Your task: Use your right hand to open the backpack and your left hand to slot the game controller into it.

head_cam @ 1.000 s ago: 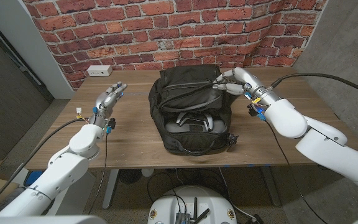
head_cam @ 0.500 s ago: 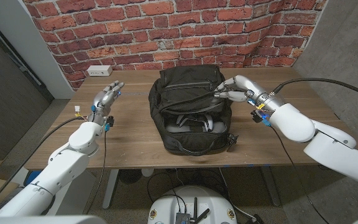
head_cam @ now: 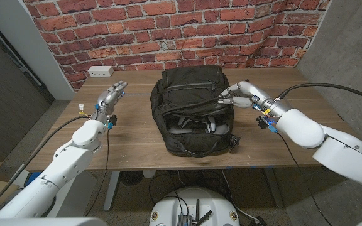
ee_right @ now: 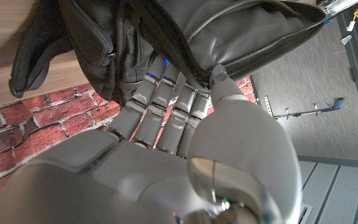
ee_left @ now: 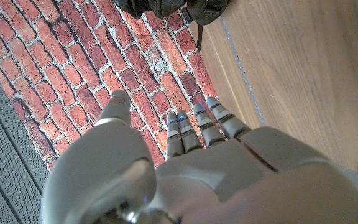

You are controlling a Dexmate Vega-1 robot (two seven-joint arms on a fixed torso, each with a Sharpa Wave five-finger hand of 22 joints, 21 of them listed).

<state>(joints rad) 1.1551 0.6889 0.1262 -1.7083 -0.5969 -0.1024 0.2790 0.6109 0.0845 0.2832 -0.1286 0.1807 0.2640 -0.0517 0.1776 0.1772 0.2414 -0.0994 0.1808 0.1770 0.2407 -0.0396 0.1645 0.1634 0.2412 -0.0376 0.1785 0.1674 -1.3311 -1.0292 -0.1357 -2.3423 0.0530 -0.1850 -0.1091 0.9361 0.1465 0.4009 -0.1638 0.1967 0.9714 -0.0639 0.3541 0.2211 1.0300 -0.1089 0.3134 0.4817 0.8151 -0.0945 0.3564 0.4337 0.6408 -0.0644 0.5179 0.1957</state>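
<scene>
White game controller [head_cam: 197,124] lying inside the open black fabric backpack [head_cam: 193,110] at mid-table, right hand [head_cam: 238,92] pinching the bag's zippered flap at its right edge, left hand [head_cam: 110,96] well to the bag's left, empty, fingers extended close together.

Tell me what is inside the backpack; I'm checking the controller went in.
Inside the open backpack lies a white game controller, partly visible. Its upper part is hidden by the bag's flap.
</scene>
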